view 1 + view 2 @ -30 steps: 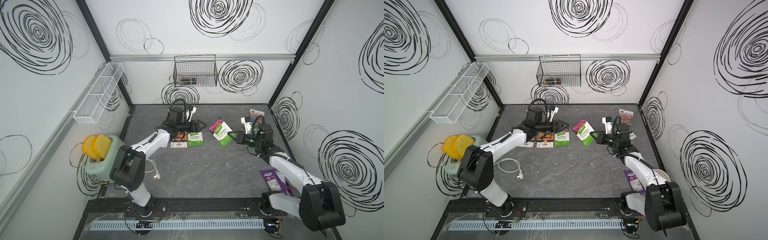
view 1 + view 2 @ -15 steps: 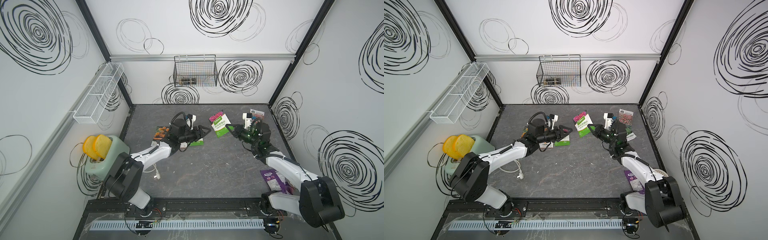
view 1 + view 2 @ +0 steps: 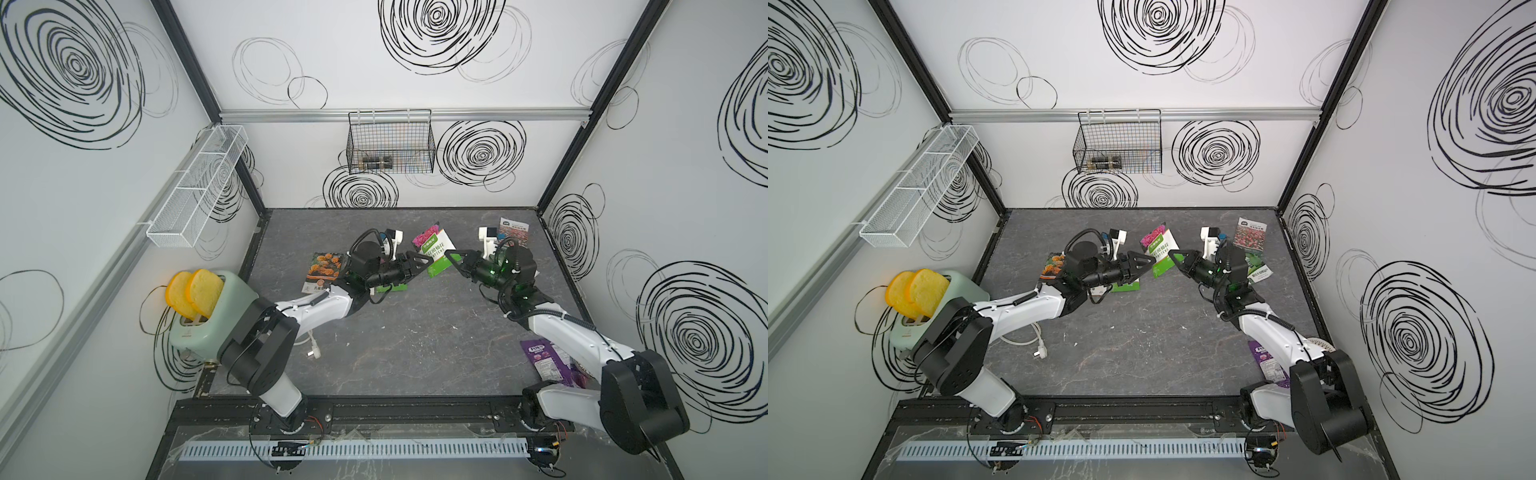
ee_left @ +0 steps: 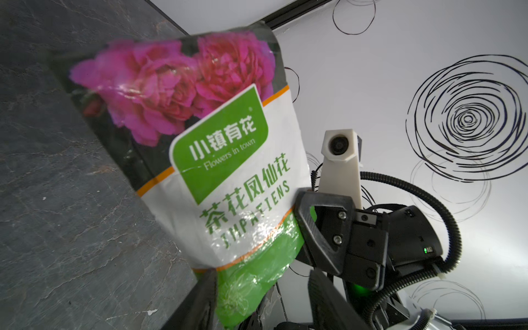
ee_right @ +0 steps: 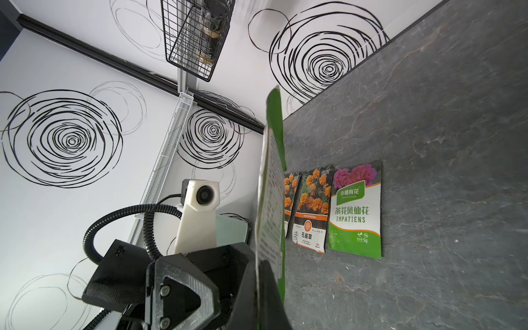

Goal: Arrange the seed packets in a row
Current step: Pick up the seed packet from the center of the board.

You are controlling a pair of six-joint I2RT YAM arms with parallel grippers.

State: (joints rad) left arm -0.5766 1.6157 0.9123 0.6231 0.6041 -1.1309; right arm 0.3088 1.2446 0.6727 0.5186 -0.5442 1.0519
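Held item: glossy green-white, pink-flower seed packet [image 3: 434, 251] — raised mid-table, off the surface.
My right gripper [image 3: 452, 258]: clamped on its edge.
My left gripper [image 3: 424, 266]: just in from the three laid packets [image 5: 311, 208], jaws part-spread astride it — handover due, I judge.

The left arm [image 3: 316, 307] and the right arm [image 3: 569, 336] have smooth white shells on the links and large black rounded joint housings [image 3: 257, 353] near the base. The left gripper [image 3: 426, 266] and the right gripper [image 3: 451, 255] are black, with triangular open-frame fingers [image 4: 325, 198]; two silver screws [image 4: 337, 239] sit inside one frame. A white angular camera mount [image 4: 340, 160] is on each wrist, with a black ribbed hose [image 4: 428, 197] behind it. A small green light [image 4: 360, 291], perhaps a status lamp, glows there.
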